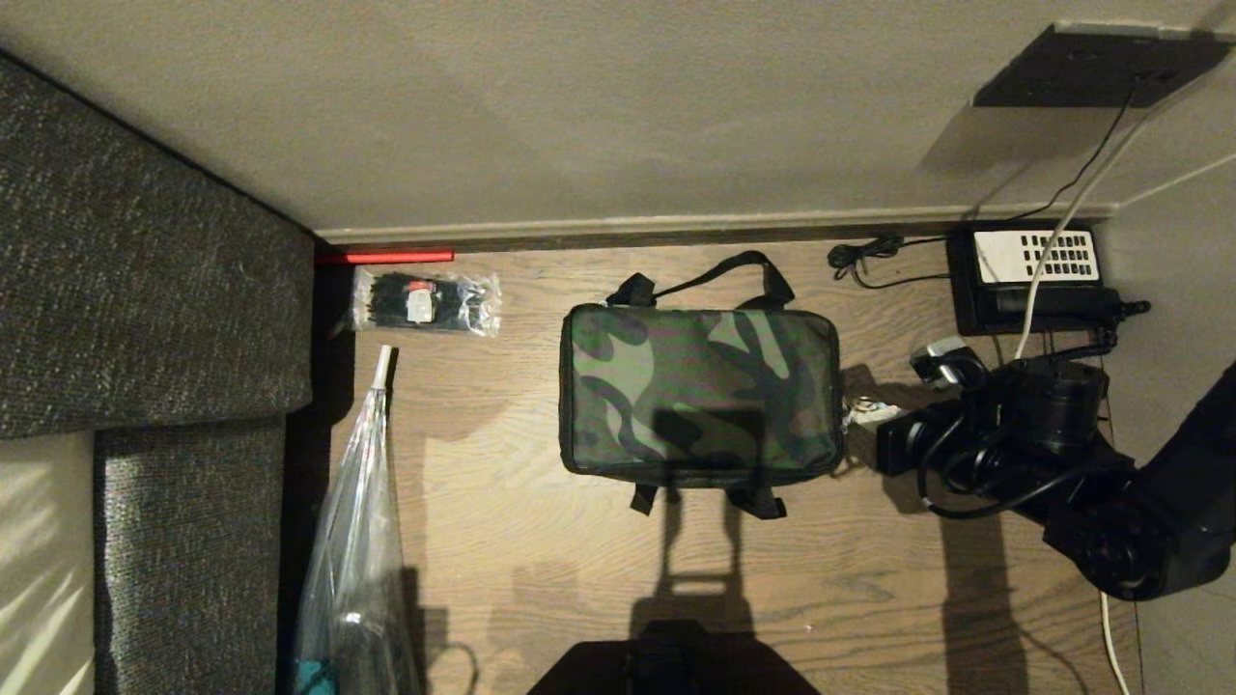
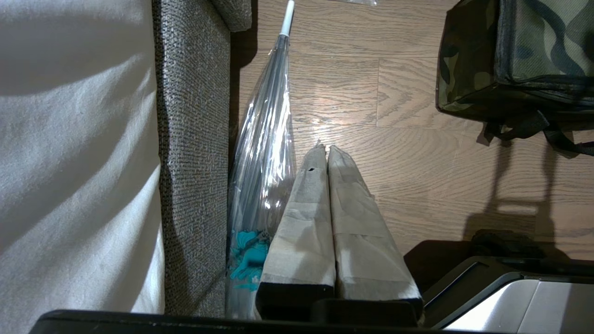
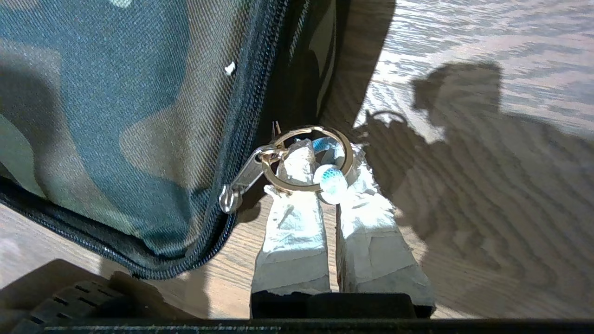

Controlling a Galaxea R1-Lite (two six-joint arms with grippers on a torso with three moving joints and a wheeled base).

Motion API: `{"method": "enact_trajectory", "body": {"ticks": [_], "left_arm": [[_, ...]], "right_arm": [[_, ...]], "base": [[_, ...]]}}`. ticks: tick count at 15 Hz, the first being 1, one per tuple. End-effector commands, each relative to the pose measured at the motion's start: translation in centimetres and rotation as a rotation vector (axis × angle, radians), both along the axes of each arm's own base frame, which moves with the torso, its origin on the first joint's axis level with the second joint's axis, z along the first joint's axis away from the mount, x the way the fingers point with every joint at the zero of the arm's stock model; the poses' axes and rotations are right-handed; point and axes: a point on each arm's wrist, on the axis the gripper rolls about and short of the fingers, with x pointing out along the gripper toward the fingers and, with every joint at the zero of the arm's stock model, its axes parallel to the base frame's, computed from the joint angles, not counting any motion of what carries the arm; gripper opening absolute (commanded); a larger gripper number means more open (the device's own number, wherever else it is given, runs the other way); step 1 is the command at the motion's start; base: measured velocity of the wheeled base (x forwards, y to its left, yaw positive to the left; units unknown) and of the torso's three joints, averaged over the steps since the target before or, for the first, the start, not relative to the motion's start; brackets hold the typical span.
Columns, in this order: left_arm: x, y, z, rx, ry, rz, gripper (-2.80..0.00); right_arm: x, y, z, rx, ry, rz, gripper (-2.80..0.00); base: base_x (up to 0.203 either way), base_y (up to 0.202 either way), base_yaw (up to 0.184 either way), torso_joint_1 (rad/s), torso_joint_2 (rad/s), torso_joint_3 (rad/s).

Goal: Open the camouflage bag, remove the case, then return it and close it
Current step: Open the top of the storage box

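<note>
Flooring of wood grain (image 1: 541,579) carries every item in view. Sofa (image 1: 145,319) bounds the robot's left side, with a clear plastic umbrella (image 1: 357,541) lying just beside it. The camouflage bag (image 1: 697,391) sits flat in the middle, lid up and zipped closed; the case is not visible, presumably inside.

The right gripper (image 3: 325,157) is at the bag's right end, fingers pressed together on the key ring (image 3: 306,160) that hangs from the zipper pull (image 3: 236,188). A small blue-and-white bead (image 3: 330,181) dangles from the ring. The left gripper (image 2: 327,150) is parked with fingers together, near the umbrella, well apart from the bag.

Risks, as judged:
- The ring is thin metal and may slip from the padded fingers under pull.
- Nothing pins the bag, so it may drag along the floor instead of unzipping.
- The zipper may bind at the corner.

A telephone (image 1: 1033,280) and its cords (image 1: 869,256) lie near the right arm and could snag. A packet of black items (image 1: 425,301) sits clear.
</note>
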Motion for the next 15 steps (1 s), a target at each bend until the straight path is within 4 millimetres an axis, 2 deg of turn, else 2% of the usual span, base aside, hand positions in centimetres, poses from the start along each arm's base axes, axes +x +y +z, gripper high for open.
{"method": "enact_trajectory", "body": {"ticks": [1,8,12,15], "left_arm": [[0.0,0.0,-0.1,-0.001,0.001,0.001,-2.80],[0.0,0.0,-0.1,-0.001,0.001,0.001,-2.80],[0.0,0.0,-0.1,-0.001,0.001,0.001,-2.80],[0.0,0.0,-0.1,-0.001,0.001,0.001,-2.80]], "right_arm": [[0.2,0.0,0.5,0.011,-0.016,0.000,-2.80],[1.5,0.2,2.3,0.073,-0.061,-0.010,-2.80],[1.6,0.2,2.3,0.074,-0.061,-0.010,-2.80],[3.2,0.5,3.2,0.090,-0.115,-0.010,-2.80]], "base": [[0.000,0.000,0.000,0.000,0.00,0.000],[0.000,0.000,0.000,0.000,0.00,0.000],[0.000,0.000,0.000,0.000,0.00,0.000],[0.000,0.000,0.000,0.000,0.00,0.000]]}}
